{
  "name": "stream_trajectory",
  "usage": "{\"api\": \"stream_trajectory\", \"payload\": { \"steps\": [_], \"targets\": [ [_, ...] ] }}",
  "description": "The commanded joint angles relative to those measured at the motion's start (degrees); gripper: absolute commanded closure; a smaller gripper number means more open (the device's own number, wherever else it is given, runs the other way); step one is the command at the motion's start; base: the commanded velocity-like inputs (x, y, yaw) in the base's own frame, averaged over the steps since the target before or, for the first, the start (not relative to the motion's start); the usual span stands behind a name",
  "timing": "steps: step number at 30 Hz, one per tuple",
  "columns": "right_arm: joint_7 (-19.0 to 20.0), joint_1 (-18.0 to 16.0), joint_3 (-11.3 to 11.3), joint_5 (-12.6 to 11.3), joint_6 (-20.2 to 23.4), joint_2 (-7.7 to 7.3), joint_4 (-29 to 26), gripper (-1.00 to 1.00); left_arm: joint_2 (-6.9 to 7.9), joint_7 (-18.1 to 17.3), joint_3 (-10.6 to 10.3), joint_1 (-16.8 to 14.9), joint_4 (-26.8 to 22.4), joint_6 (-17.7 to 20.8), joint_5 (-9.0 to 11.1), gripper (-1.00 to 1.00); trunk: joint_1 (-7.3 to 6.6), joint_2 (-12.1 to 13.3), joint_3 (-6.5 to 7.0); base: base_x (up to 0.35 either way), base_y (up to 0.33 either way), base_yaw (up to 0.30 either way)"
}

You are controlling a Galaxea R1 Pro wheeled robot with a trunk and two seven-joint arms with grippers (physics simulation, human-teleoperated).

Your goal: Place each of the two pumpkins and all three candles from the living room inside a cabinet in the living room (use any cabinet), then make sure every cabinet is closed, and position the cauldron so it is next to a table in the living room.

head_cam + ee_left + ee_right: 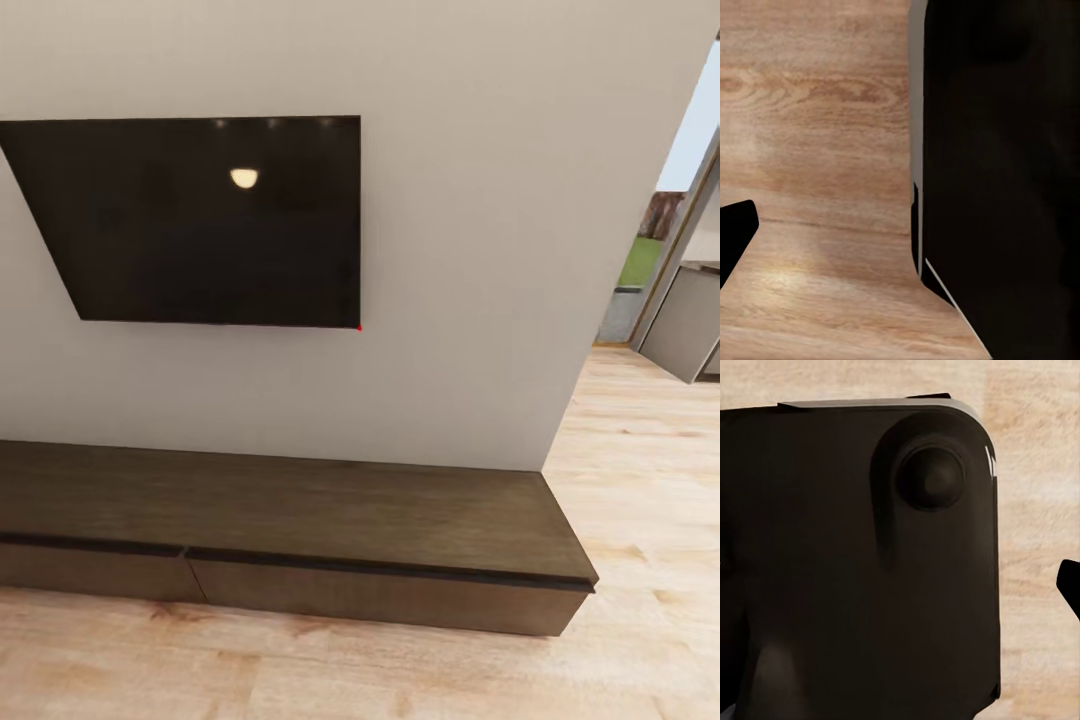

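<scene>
Head view: cabinet [300,520] runs long and low along the base of the wall [460,250], dark-brown wood with a fine matte grain, flat slab top, square corners. Two wide handle-less drawer fronts visible, split by a vertical seam below the TV's centre; a thin dark shadow gap runs under the top edge; both fronts sit flush, closed. Cabinet's right end stops at the wall's outer corner. TV [200,220] is mounted on the wall above the cabinet: flat glossy black rectangle, one round lamp reflection near its top, tiny red dot at its lower right corner. Wall is plain off-white, smooth. Floor [620,620] in front of and to the right of the cabinet is pale wood plank, warm grain, slight sheen. Beyond the cabinet's right end, an opening shows a grey boxy unit [685,320] and a patch of green outside. Left wrist view: same blond wood grain floor, a large matte black robot body panel [1005,172] with a thin pale edge. Right wrist view: rounded-corner matte black housing [862,562] with a round domed knob, floor behind. Gripper state: can't tell for left or right, fingers not readable.
</scene>
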Motion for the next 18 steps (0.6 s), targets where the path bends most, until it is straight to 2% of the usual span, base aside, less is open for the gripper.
{"api": "stream_trajectory", "payload": {
  "steps": [1,4,5,12,14,16,17,18],
  "targets": [
    [0.01,-0.05,0.04,-0.48,-0.35,0.02,0.13,-1.00,0.01,-0.15,-0.16,0.03,-0.09,-0.07,-0.04,-1.00,0.00,-0.02,-0.04,0.013,0.001,0.000],
    [0.05,-0.05,0.02,-0.57,-0.61,0.02,0.11,-1.00,0.02,-1.11,-0.24,0.03,-0.16,-0.05,-0.28,-1.00,0.00,-0.02,-0.04,0.169,0.000,0.000],
    [0.16,-0.05,0.00,-0.66,-0.71,0.02,0.05,-1.00,0.03,-2.85,-0.25,0.03,-0.18,-0.05,-0.36,-1.00,0.00,-0.02,-0.04,0.231,0.000,0.000],
    [2.10,-0.05,-0.59,-1.14,-3.13,-0.15,-0.69,-1.00,0.17,-3.48,-0.16,-0.52,-1.48,-0.17,-0.57,-1.00,0.00,-0.02,-0.04,0.066,0.000,0.000],
    [6.56,-0.04,-1.22,-1.78,-3.31,-0.30,-0.74,-1.00,0.39,-5.68,-0.16,-1.63,-3.70,0.43,-0.35,-1.00,0.00,-0.02,-0.04,0.006,0.000,0.000],
    [10.92,-0.05,-2.75,-3.60,-3.06,-0.42,-0.91,-1.00,0.62,-9.07,-0.13,-2.34,-5.36,2.94,-0.10,-1.00,0.00,-0.02,-0.04,0.003,0.000,0.000],
    [15.58,-0.05,-4.62,-6.26,-2.74,-0.95,-2.17,-1.00,1.15,-13.94,-0.05,-3.74,-7.00,8.20,-0.07,-1.00,0.00,-0.02,-0.04,0.001,0.000,0.000],
    [18.55,-0.05,-5.53,-8.05,-2.21,-1.54,-4.06,-1.00,1.70,-17.86,0.00,-5.00,-8.51,12.76,-0.06,-1.00,0.00,-0.02,-0.04,0.000,0.000,0.000]
  ]
}}
